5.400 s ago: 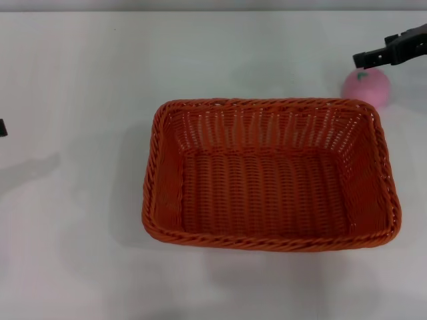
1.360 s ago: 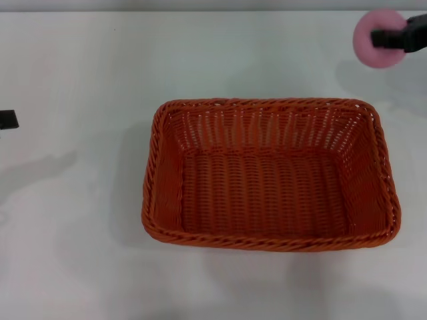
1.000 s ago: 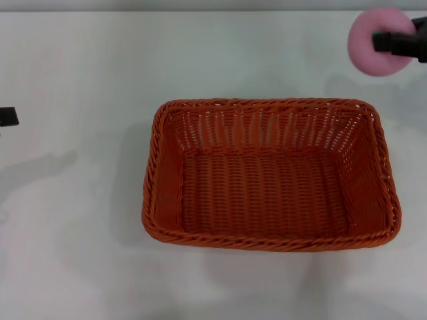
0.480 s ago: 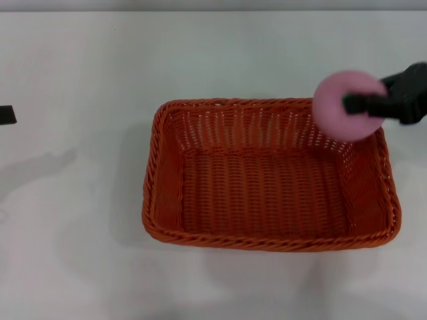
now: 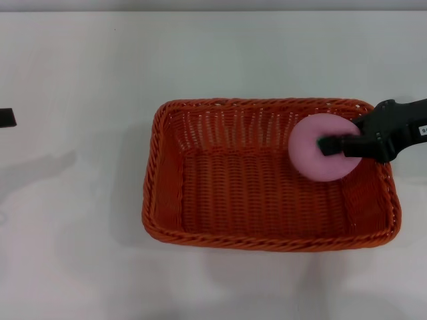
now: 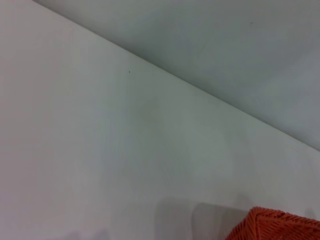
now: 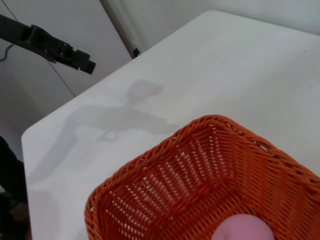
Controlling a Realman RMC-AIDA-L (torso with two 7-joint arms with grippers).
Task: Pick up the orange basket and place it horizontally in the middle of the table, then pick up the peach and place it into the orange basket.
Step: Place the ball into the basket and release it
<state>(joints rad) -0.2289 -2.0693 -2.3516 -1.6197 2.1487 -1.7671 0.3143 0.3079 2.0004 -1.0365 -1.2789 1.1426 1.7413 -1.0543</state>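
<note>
The orange basket (image 5: 267, 175) lies lengthwise in the middle of the white table (image 5: 80, 67). My right gripper (image 5: 331, 144) reaches in from the right and is shut on the pink peach (image 5: 317, 160), holding it over the right part of the basket's inside. The right wrist view looks down into the basket (image 7: 175, 190), with the top of the peach (image 7: 243, 228) at the picture's edge. Only a small black piece of my left gripper (image 5: 6, 118) shows at the table's left edge, far from the basket. One basket corner (image 6: 280, 226) shows in the left wrist view.
Bare white tabletop surrounds the basket on all sides. The table's far edge runs along the top of the head view. In the right wrist view the left arm (image 7: 50, 40) hangs dark beyond the table's corner.
My right gripper lifted the peach off the table at the far right, then carried it left and down to a spot over the basket's right part. The basket stayed put, and the left arm moved slightly.
</note>
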